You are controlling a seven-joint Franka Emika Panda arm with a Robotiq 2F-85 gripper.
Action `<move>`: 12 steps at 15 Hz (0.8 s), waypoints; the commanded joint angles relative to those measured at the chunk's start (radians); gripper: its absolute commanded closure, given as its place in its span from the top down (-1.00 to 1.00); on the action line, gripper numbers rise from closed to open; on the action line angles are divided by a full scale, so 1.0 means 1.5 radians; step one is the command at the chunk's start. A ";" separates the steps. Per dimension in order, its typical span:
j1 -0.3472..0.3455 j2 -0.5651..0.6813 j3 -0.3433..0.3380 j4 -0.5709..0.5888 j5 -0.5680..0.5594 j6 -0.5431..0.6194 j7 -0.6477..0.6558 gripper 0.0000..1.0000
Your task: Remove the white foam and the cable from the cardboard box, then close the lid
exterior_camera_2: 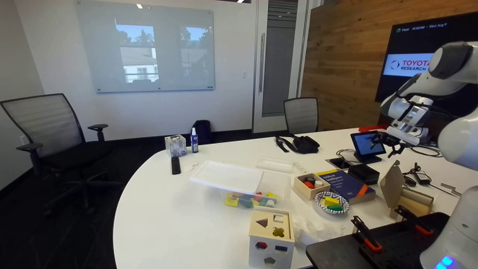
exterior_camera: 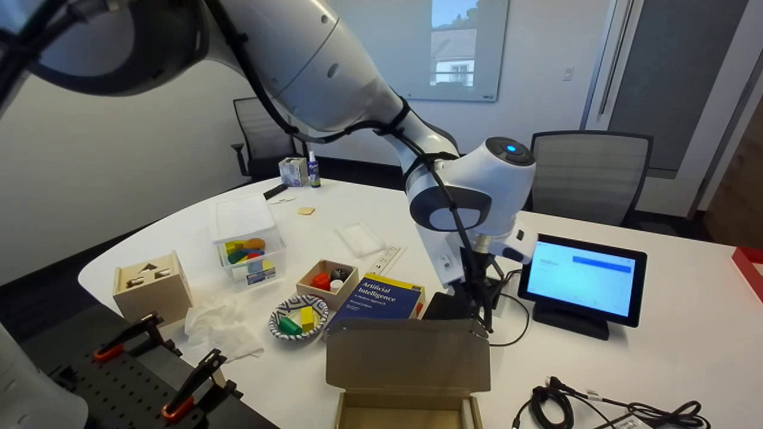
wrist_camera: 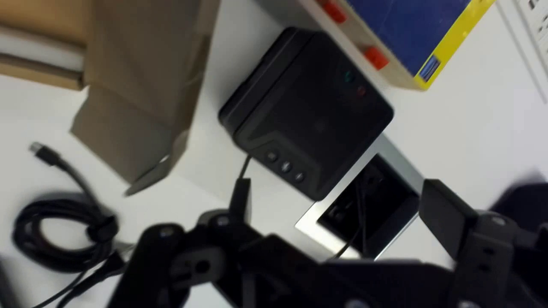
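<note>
The cardboard box (exterior_camera: 396, 419) stands at the front of the table, with its lid (exterior_camera: 408, 357) raised upright. It also shows in an exterior view (exterior_camera_2: 417, 200) and at the left of the wrist view (wrist_camera: 40, 13). A white strip (wrist_camera: 43, 49), which looks like the foam, lies along one inner side of the box. The coiled black cable (exterior_camera: 551, 408) lies on the table beside the box, also in the wrist view (wrist_camera: 55, 233). My gripper (wrist_camera: 340, 203) is open and empty, above the table behind the lid, over a table socket. It also shows in an exterior view (exterior_camera_2: 384, 146).
A black device (wrist_camera: 312, 111) stands between the lid and a blue book (exterior_camera: 381, 298). A tablet (exterior_camera: 581, 277) stands near the gripper. A patterned bowl (exterior_camera: 298, 317), a small wooden box (exterior_camera: 307, 283) and a plastic bin (exterior_camera: 250, 262) stand farther off. Clamps (exterior_camera: 194, 387) rise beside the robot base.
</note>
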 commanded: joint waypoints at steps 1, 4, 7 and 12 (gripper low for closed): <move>0.027 -0.041 0.012 -0.069 0.004 -0.010 -0.055 1.00; 0.053 -0.042 0.004 -0.089 -0.003 -0.028 -0.064 1.00; 0.075 -0.044 -0.018 -0.115 -0.009 -0.054 -0.050 1.00; 0.101 -0.063 -0.067 -0.163 -0.018 -0.089 -0.033 1.00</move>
